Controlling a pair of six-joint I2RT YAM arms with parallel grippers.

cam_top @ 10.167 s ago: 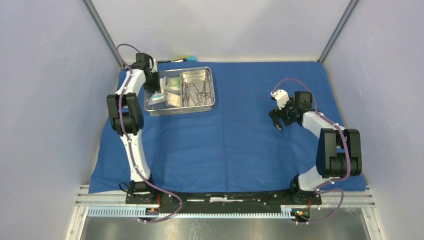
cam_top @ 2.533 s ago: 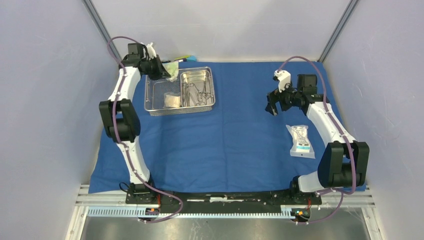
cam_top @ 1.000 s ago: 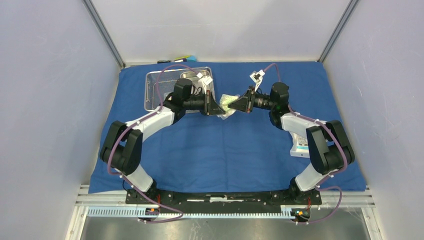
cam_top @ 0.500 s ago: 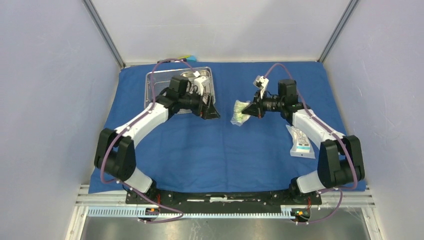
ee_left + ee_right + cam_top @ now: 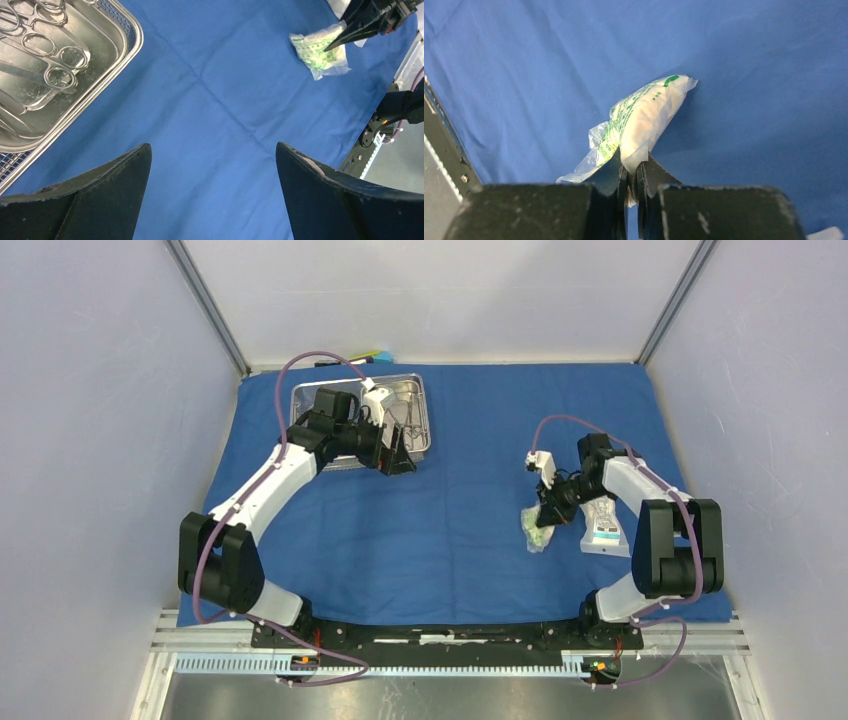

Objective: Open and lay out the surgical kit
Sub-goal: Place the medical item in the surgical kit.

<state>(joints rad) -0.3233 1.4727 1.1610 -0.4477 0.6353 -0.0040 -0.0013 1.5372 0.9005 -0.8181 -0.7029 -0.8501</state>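
While the right gripper (image 5: pixel 544 520) pinched a green-printed packet (image 5: pixel 535 531) by its edge over the blue cloth (image 5: pixel 450 540), right of centre in the top view, a second packet (image 5: pixel 603 525) lay just to its right. The left gripper (image 5: pixel 396 462), spread wide and empty, hovered by the tray (image 5: pixel 297 398) at upper left, scissors (image 5: pixel 50 60) inside.

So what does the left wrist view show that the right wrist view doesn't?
Left wrist only: the tray with scissors inside, and the open left end effector. Right wrist only: a close look at how the right end effector pinches the packet by its clear edge. Both: the green-printed packet, the right end effector holding it, and the cloth.
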